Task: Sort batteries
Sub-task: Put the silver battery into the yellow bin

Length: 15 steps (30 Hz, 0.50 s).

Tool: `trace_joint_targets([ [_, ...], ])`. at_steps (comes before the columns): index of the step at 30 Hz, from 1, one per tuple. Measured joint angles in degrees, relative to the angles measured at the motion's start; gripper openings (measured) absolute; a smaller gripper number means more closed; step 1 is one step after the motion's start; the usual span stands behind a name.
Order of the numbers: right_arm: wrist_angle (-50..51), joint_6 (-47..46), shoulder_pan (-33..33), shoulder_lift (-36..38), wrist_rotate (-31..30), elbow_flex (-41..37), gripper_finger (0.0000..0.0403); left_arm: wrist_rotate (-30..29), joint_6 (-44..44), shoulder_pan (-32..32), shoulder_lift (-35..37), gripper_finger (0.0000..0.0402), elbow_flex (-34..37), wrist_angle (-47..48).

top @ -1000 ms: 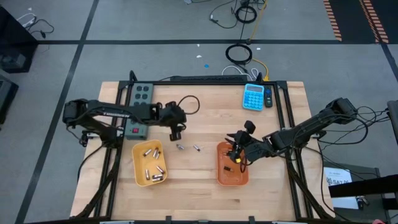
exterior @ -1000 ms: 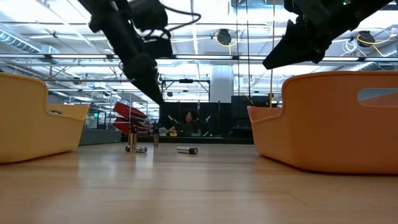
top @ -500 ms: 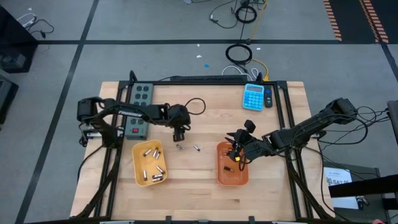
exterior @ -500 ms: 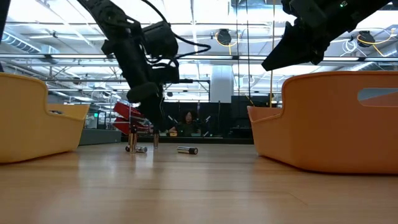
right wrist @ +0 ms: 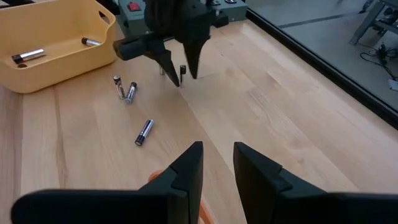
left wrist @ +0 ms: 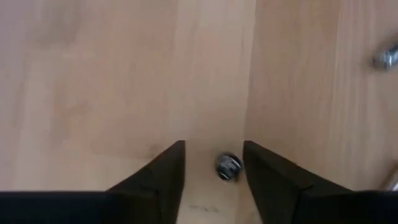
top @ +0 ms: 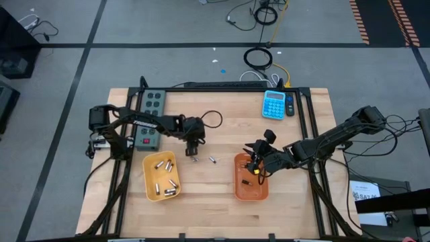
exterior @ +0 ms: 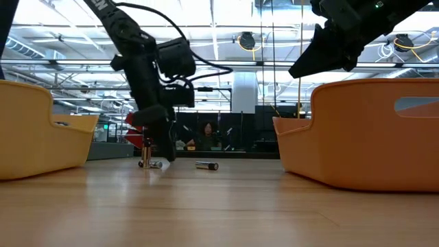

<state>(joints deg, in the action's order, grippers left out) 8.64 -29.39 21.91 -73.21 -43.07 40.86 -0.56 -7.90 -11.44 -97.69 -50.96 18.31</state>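
Loose batteries are on the wooden table between the trays: two [right wrist: 116,81] [right wrist: 130,92] close together, one of them upright, and one [right wrist: 143,132] nearer the orange tray [top: 250,180]. Another battery [left wrist: 227,166] stands upright. My left gripper [left wrist: 214,144] is open, pointing steeply down, one finger on either side of it; I see no touch. The yellow tray [top: 162,176] holds several batteries [top: 164,181]. My right gripper [right wrist: 218,146] hangs open above the orange tray with nothing between its fingers.
A grey power strip [top: 150,119] lies along the table's left side under my left arm. A blue calculator [top: 274,104] sits at the far right. A black cable [top: 212,117] loops beside my left wrist. Black frame rails [top: 306,128] border the table.
My left gripper has come down toward the table, tipping steeper. Its fingers now reach down around an upright battery among the loose ones. The batteries have not moved.
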Motion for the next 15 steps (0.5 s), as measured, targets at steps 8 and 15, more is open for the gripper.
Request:
trace_joint_targets([
  [8,0.00,0.02,0.00,0.00,0.02,0.00,0.0079,0.80,-0.20,0.00,0.00,0.0031,1.81,-4.87],
  [15,-0.03,0.02,0.00,0.00,0.07,0.00,0.0079,0.81,-0.13,0.06,0.82,0.0031,0.55,-3.51],
])
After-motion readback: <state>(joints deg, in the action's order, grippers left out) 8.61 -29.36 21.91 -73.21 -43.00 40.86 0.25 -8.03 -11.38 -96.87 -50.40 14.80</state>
